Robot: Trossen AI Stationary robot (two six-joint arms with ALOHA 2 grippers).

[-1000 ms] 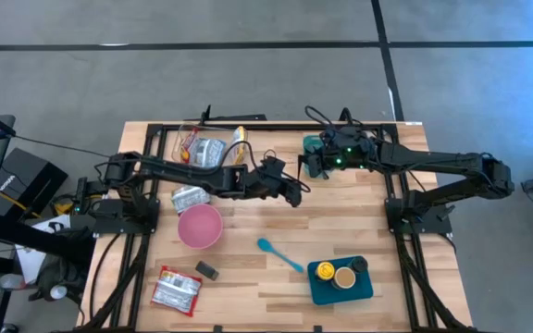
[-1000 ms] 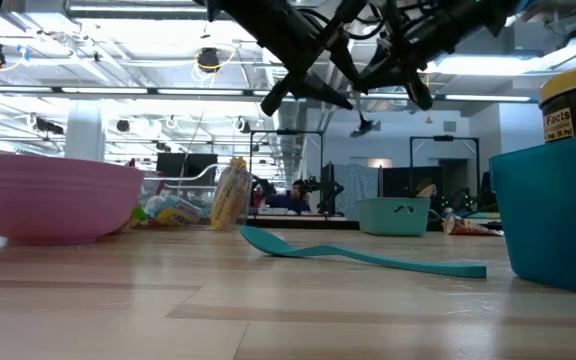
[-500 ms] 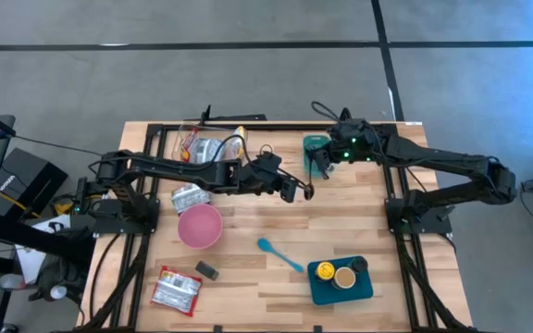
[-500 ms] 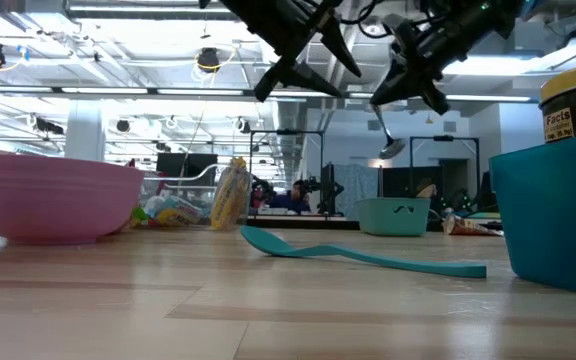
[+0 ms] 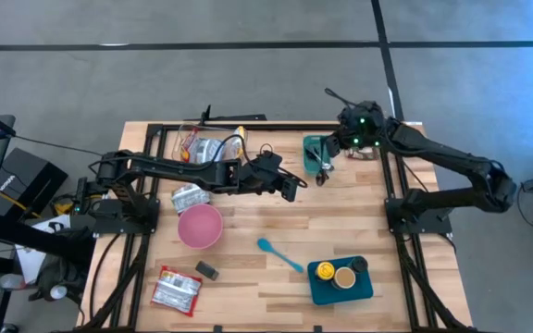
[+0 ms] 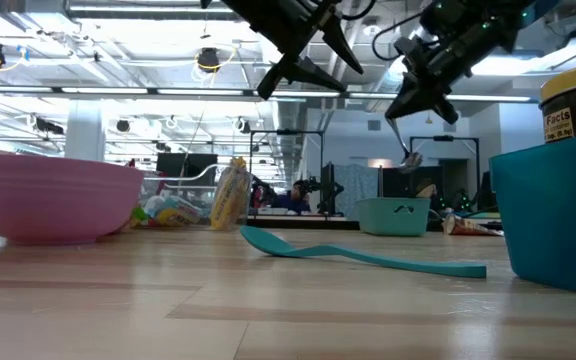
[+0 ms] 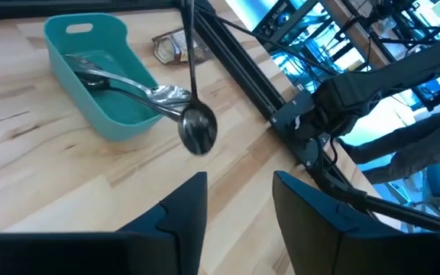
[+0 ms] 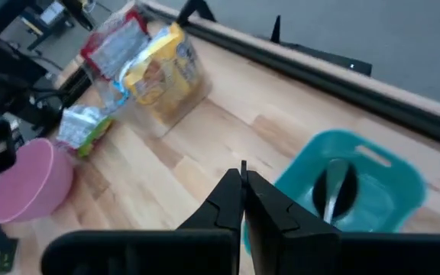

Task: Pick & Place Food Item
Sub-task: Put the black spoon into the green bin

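My right gripper (image 5: pixel 332 154) is shut on a metal spoon (image 7: pixel 197 127), which hangs by the near end of the small teal bin (image 5: pixel 315 154) at the table's far middle. The bin holds other metal cutlery (image 7: pixel 121 80). My left gripper (image 5: pixel 294 191) is open and empty above the table's middle, just left of the spoon; its two fingers (image 7: pixel 182 210) show apart in the left wrist view. Food packets sit in a clear container (image 5: pixel 206 148) at the far left. A silver packet (image 5: pixel 190 196) and a red packet (image 5: pixel 176 289) lie on the table. My right gripper pinches the spoon's thin handle near its free end (image 8: pixel 243 169) between its two fingers. The fingers come from above, slanting down. The spoon hangs below them, bowl (image 6: pixel 409 158) down, clear of the table and above the bin's rim.
A pink bowl (image 5: pixel 199 226) stands left of the middle. A teal plastic spoon (image 5: pixel 278 254) lies near the middle. A teal tray with jars (image 5: pixel 340 279) stands at the near right, and a small black block (image 5: pixel 207 269) lies at the near left.
My right gripper has gone toward the table's right and far edge with the spoon. The spoon still hangs bowl down, and hangs lower. My left gripper has barely moved and stays open.
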